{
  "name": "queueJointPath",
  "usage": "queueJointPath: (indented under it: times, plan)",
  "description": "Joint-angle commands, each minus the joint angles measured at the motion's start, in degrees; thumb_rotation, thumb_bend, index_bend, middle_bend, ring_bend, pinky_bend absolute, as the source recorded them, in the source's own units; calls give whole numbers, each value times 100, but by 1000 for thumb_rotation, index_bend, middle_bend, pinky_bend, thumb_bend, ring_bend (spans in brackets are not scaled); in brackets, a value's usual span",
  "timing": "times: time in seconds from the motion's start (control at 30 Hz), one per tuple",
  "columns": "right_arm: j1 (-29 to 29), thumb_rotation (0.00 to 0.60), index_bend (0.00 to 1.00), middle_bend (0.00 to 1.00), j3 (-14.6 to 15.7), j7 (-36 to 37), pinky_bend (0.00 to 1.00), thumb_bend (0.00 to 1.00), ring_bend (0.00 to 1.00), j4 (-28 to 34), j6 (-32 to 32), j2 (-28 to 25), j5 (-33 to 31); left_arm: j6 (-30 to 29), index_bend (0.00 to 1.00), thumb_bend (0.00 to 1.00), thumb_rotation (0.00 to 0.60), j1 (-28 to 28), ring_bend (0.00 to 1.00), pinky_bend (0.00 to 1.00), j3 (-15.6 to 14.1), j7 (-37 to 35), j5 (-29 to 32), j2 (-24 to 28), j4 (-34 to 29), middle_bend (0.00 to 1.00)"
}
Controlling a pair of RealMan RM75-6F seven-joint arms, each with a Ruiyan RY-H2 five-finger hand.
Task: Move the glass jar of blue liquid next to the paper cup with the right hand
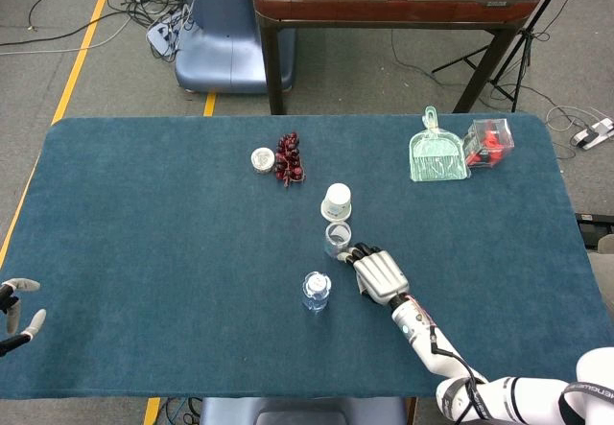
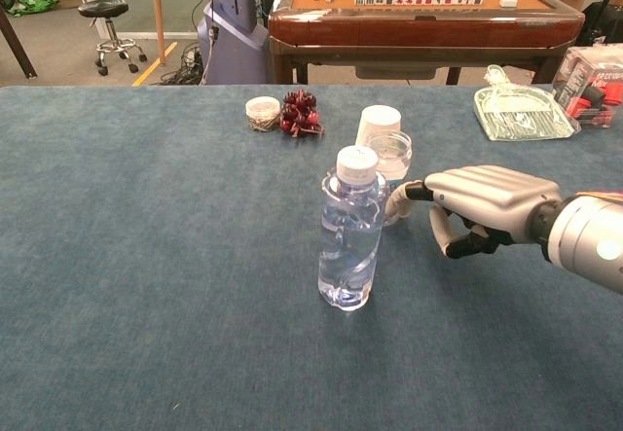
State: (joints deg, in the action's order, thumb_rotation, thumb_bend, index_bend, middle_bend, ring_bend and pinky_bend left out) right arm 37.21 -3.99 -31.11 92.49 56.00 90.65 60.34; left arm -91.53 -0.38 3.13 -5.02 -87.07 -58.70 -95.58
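The glass jar (image 1: pixel 337 239) stands upright just in front of the upside-down white paper cup (image 1: pixel 337 201), close to it or touching it. In the chest view the jar (image 2: pixel 391 159) is partly hidden behind a clear water bottle (image 2: pixel 350 229), and the paper cup (image 2: pixel 379 123) rises behind it. My right hand (image 1: pixel 376 273) lies palm down to the jar's right. Its fingertips touch the jar's side without gripping it. In the chest view the right hand (image 2: pixel 477 202) reaches in from the right with the thumb tucked below. My left hand (image 1: pixel 17 310) hovers at the table's near left edge, fingers apart and empty.
The water bottle (image 1: pixel 316 291) stands just left of my right hand. A bunch of dark red grapes (image 1: pixel 289 158) and a small round tin (image 1: pixel 262 160) lie further back. A green dustpan (image 1: pixel 437 154) and a clear box (image 1: pixel 488 143) sit at the far right.
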Motion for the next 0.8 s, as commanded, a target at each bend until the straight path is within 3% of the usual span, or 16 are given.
queueJointPath:
  times: [0.03, 0.4, 0.8]
  plan:
    - [-3, 600, 217, 202, 40, -23, 299, 1000, 126, 46, 10, -24, 28, 2, 421, 305, 600, 0, 592, 775, -1, 5, 0, 0, -1, 810]
    - [-66, 600, 217, 202, 77, -135, 299, 1000, 126, 110, 137, -276, -144, 6, 421, 305, 600, -3, 592, 775, -11, 59, -19, -11, -17, 810]
    - [28, 600, 217, 202, -6, -62, 299, 1000, 126, -106, 49, -145, -233, 16, 421, 305, 600, -4, 592, 775, -5, 41, 1, -9, -9, 810]
